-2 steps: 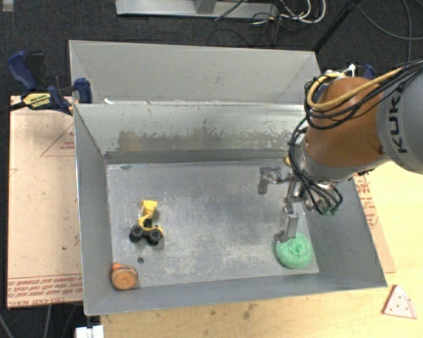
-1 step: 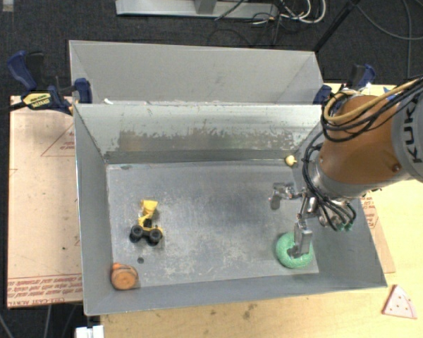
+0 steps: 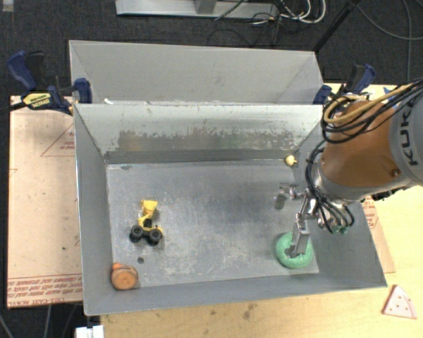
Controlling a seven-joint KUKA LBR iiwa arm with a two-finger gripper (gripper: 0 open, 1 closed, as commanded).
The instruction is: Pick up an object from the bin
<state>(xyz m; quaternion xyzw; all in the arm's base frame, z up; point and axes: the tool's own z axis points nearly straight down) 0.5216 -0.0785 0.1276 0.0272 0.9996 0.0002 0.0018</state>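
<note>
My gripper (image 3: pixel 298 241) hangs from the orange-covered wrist at the bin's right side, its fingers pointing down near a green ring-shaped thing (image 3: pixel 294 255) near the front right corner. One fingertip stands at the ring, the other clear of it, behind it. A small yellow toy vehicle with black wheels (image 3: pixel 147 224) lies at the left of the bin floor, far from the gripper. An orange-brown round piece (image 3: pixel 125 277) sits in the front left corner.
A small yellow ball (image 3: pixel 290 160) rests at the foot of the back wall, right of centre, just left of the wrist. The bin's sloped right wall runs close beside the arm. The middle of the floor is bare metal.
</note>
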